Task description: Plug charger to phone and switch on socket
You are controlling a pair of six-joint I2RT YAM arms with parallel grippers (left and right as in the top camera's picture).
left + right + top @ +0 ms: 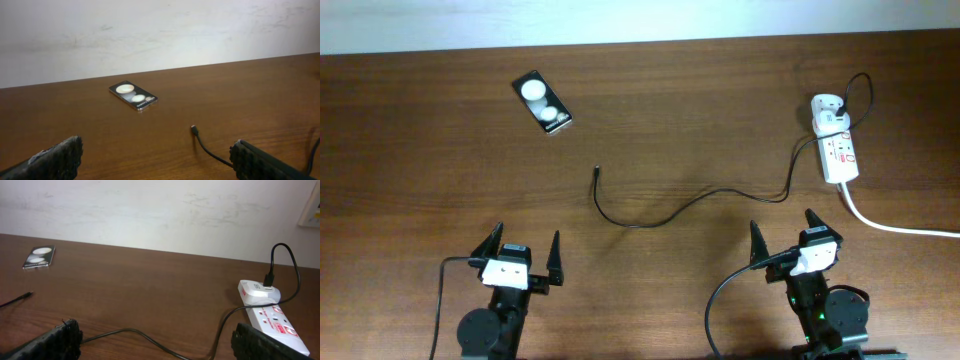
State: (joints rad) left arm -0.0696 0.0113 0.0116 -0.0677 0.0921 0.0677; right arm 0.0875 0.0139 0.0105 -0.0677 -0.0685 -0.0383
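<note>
The phone (542, 102) lies face up at the far left of the table, two white discs on it; it also shows in the left wrist view (133, 95) and the right wrist view (39, 257). The charger cable (650, 218) runs from its plug tip (596, 171) across the table to the white adapter (827, 112) on the socket strip (838, 152). The tip (194, 130) lies ahead of my left gripper (527, 256), which is open and empty. My right gripper (783, 236) is open and empty, with the cable (145, 336) on the table ahead of it and the socket (272, 321) ahead on its right.
The socket's thick white cord (900, 228) runs off the right edge. A pale wall (160, 30) stands behind the table's far edge. Bare wood lies between the phone and the grippers.
</note>
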